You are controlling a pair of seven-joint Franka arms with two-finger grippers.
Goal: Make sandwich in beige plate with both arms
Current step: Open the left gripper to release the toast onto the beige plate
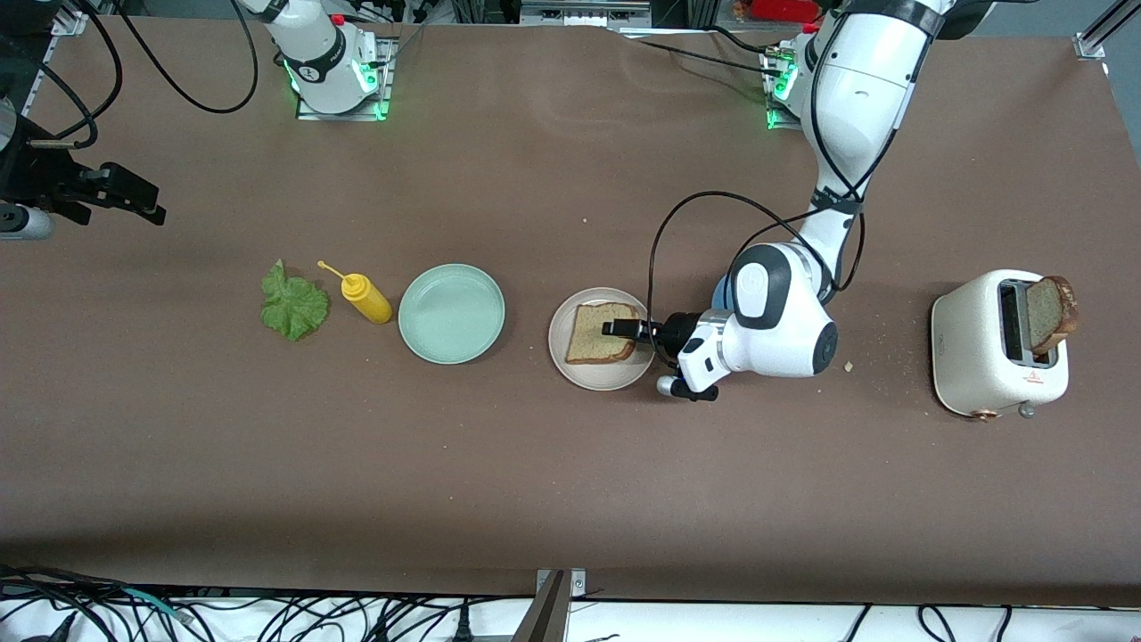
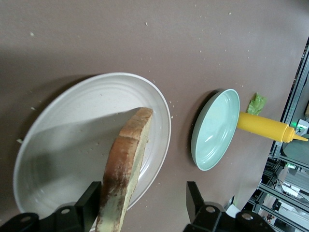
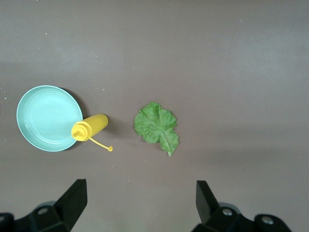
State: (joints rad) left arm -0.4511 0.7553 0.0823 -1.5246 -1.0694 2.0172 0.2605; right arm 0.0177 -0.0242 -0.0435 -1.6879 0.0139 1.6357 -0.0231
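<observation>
- Table (image 1: 553,499): brown surface, with a wide bare stretch between the row of objects and the edge nearest the front camera.
- Beige plate (image 1: 570,361) sits mid-table. Mint-green plate (image 1: 451,313) is beside it toward the right arm's end, a clear gap between the rims.
- Yellow squeeze bottle (image 1: 366,299) stands just beside the mint-green plate. Lettuce leaf (image 1: 292,305) lies flat near the bottle, farther toward the right arm's end.
- Bread slice (image 1: 599,337) lies in the beige plate. In the left wrist view it sits between the fingers, against one finger (image 2: 89,205) and apart from the other.
- Left gripper (image 1: 621,329): low over the beige plate, jaws spread, not pinching the slice.
- Right gripper (image 3: 140,203): waits above the table over the lettuce leaf, jaws spread wide, nothing between them.
- Toaster (image 1: 985,352) stands at the left arm's end with a second bread slice (image 1: 1050,312) upright in its slot. It carries a small red mark, unreadable.
</observation>
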